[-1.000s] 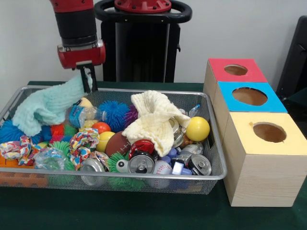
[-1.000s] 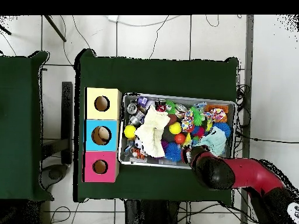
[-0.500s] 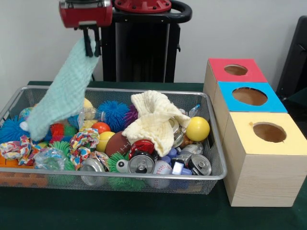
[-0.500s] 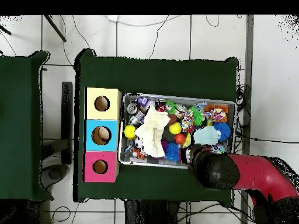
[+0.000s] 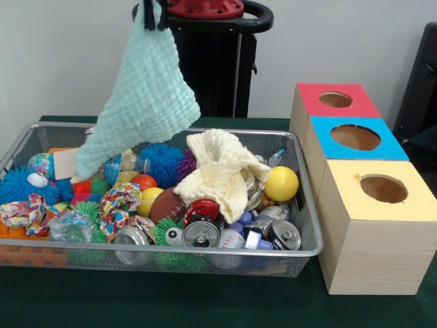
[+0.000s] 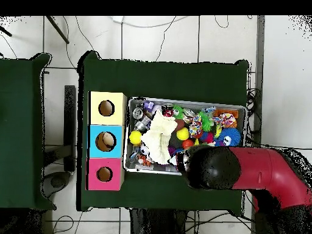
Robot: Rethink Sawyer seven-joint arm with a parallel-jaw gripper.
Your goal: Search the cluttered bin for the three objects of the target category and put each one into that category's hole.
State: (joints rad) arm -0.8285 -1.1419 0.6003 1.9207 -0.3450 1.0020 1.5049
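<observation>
My gripper (image 5: 154,19) shows only its black fingertips at the top edge of the front view. It is shut on the top corner of a mint green knitted cloth (image 5: 145,96), which hangs free above the left half of the silver wire mesh bin (image 5: 308,213). The cloth's lower tip is just over the toys. In the overhead view the red and black arm (image 6: 210,167) covers the gripper and the cloth, over the bin's (image 6: 185,101) near edge. A cream knitted cloth (image 5: 220,171) lies bunched in the bin's middle.
Three wooden boxes with round holes stand right of the bin: red top (image 5: 336,100), blue top (image 5: 355,137), yellow top (image 5: 383,188). The bin holds a yellow ball (image 5: 281,183), a football (image 5: 166,203), cans (image 5: 200,234), spiky balls (image 5: 162,162) and rope toys.
The gripper has risen with the mint green cloth and moved right, lifting it clear of the bin's left end. A blue toy with eyes now shows there.
</observation>
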